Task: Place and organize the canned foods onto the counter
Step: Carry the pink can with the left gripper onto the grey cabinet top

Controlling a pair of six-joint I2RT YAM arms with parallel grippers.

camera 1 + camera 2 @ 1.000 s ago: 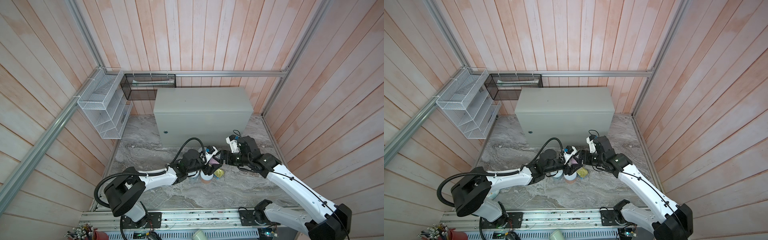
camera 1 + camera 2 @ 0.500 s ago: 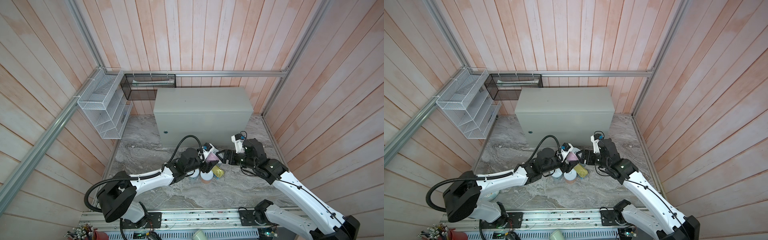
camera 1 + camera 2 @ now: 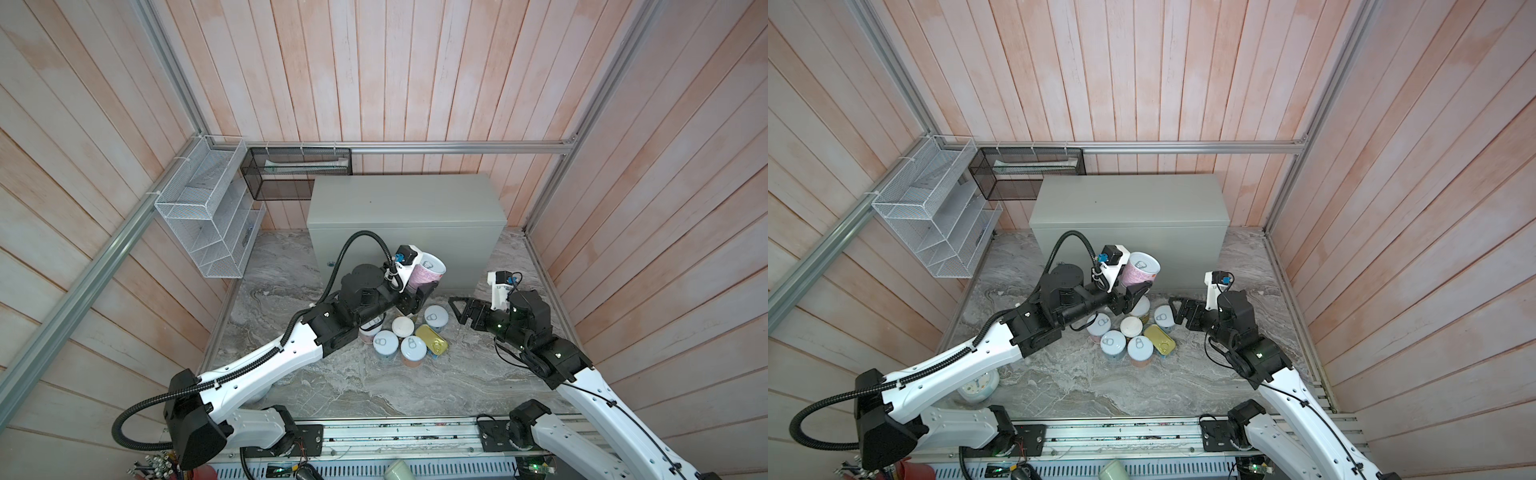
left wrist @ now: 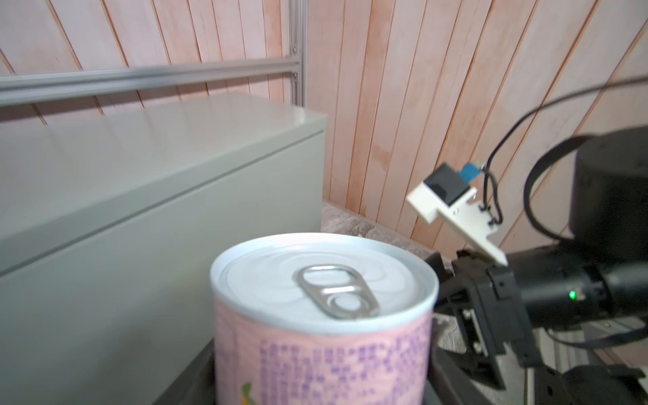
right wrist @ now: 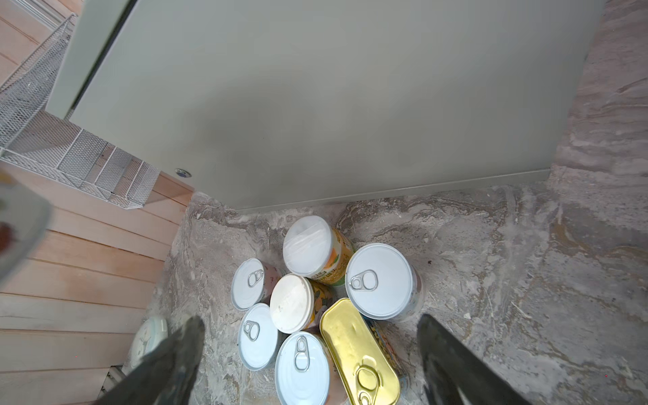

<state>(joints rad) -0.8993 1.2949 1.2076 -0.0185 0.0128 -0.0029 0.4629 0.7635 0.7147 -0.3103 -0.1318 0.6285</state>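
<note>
A pink-labelled can [image 3: 428,272] [image 3: 1140,269] [image 4: 322,315] with a silver pull-tab lid hangs tilted in the air, with my left gripper [image 3: 419,286] [image 3: 1136,286] shut on its lower body. It is in front of the pale grey-green counter [image 3: 405,199] [image 3: 1127,199] [image 4: 140,140], below the level of its bare top. The other canned foods [image 3: 409,336] stand clustered on the marble floor: several pull-tab cans [image 5: 377,280], two white-lidded orange ones [image 5: 308,245] and a gold tin [image 5: 357,350] [image 3: 1159,337]. My right gripper [image 3: 461,313] [image 3: 1183,313] [image 5: 310,322] is open, holding nothing, just right of the cluster.
A white wire rack [image 3: 208,216] and a black mesh basket [image 3: 297,172] hang on the walls left of the counter. A small round white clock [image 3: 978,386] [image 5: 147,336] lies on the marble floor [image 3: 374,386] under my left arm.
My left gripper has lifted the pink can up and toward the counter. The right gripper has drawn back to the right, away from the can, and opened wider.
</note>
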